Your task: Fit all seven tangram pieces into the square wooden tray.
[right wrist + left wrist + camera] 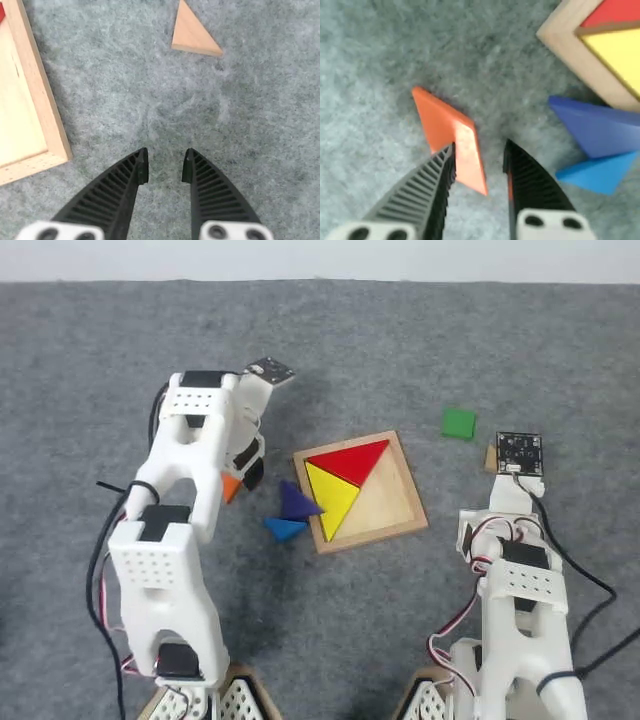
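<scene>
The left gripper (pixel 479 146) hangs low over a grey felt-covered table (pixel 380 60). Its two black ribbed fingers (pixel 437 175) are spread apart and grip nothing. A flat orange parallelogram piece (pixel 440 122) lies right at the fingertips. One finger overlaps its near edge, and its paler end reaches into the gap between the fingers.

A little beyond the other finger, on its outer side, a small light-blue triangle piece (pixel 597 172) touches a larger dark-blue triangle piece (pixel 600 125). The dark-blue one reaches the rim of the square wooden tray (pixel 570 45) just past it. Inside the tray, a yellow triangle piece (pixel 330 498) and a red triangle piece (pixel 350 460) lie edge to edge in the half nearer this gripper. The other half is bare wood.

The right gripper (pixel 165 151) is on the tray's far side from the left one, low over bare felt. Its fingers are slightly parted and empty. A corner of the tray lies near one finger. Ahead of the fingertips and well apart from them lies a plain wooden triangle piece (pixel 192 35). Farther on, seen from the high view, sits a small green square piece (pixel 459 423).
</scene>
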Controlling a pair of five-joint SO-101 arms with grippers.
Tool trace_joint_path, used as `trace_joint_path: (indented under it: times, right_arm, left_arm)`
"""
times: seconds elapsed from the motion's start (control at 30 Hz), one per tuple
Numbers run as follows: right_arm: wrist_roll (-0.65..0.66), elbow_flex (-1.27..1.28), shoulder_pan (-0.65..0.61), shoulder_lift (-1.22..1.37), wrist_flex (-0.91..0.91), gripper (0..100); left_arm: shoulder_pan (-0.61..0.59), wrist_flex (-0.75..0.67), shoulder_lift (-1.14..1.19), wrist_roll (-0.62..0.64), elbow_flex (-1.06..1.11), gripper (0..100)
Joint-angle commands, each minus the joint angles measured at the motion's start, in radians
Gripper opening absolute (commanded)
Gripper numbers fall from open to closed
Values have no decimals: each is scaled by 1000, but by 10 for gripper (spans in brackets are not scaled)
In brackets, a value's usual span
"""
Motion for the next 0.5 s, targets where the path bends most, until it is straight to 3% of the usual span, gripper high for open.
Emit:
trace_joint_path:
  times: [0.0,0.47]
  right_arm:
    - [14,-3,5,-33,-21,123]
    - [14,-3,5,-30,-21,123]
  left_arm:
    - [-12,-32,80,-9,-18,152]
    - [-219,143,180,-94,-360,152]
